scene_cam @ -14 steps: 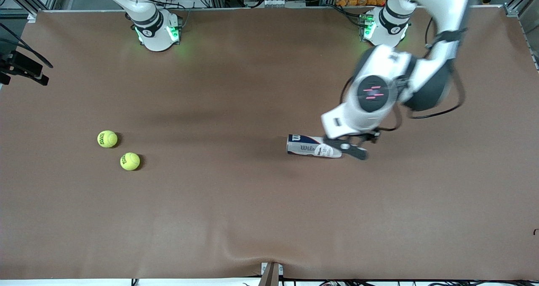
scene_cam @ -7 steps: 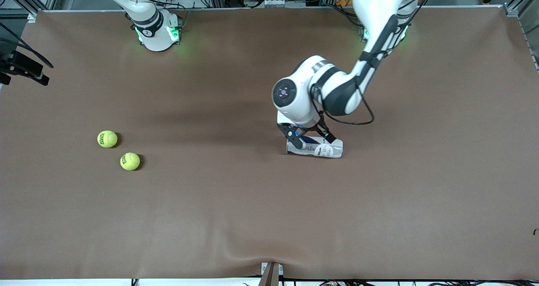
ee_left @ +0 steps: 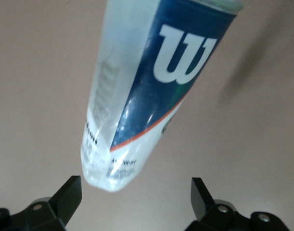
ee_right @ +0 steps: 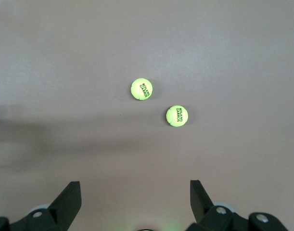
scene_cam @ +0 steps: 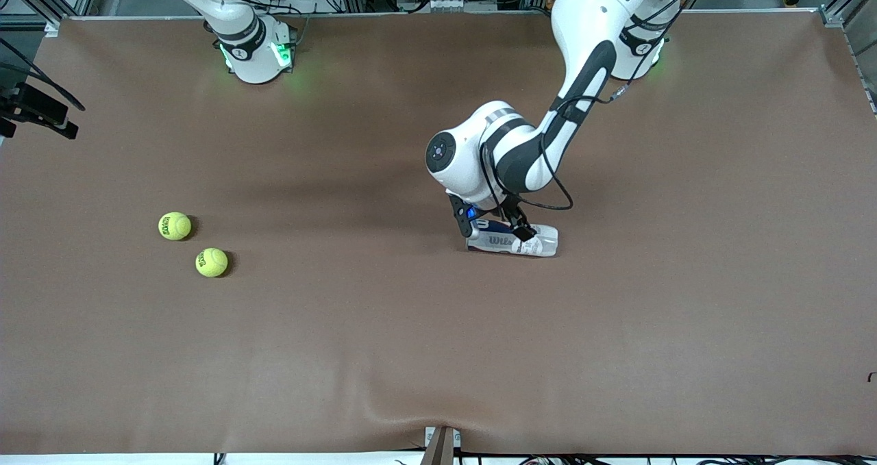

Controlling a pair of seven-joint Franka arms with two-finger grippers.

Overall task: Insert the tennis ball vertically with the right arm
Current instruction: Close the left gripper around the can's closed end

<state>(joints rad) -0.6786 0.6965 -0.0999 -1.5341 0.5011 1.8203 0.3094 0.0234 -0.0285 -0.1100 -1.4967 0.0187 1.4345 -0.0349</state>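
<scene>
Two yellow-green tennis balls lie close together toward the right arm's end of the table, one [scene_cam: 175,226] [ee_right: 142,89] slightly farther from the front camera than the other [scene_cam: 211,262] [ee_right: 177,115]. A clear tennis-ball can with a blue label [scene_cam: 512,240] [ee_left: 151,86] lies on its side near the table's middle. My left gripper [scene_cam: 495,229] [ee_left: 134,192] hangs open just over the can, one fingertip on each side of it, touching nothing. My right gripper [ee_right: 134,190] is open and empty, high above the table with both balls in its view; the front view shows that arm's base [scene_cam: 253,47] and, at the left edge, its gripper.
Brown cloth [scene_cam: 411,348] covers the whole table, with a wrinkle near its front edge. A camera mount [scene_cam: 442,446] sits at the middle of that edge. My right gripper overhangs the right arm's end.
The left arm has swung in from the left arm's end of the table and come down over the can. Can, balls and right arm have not moved.
</scene>
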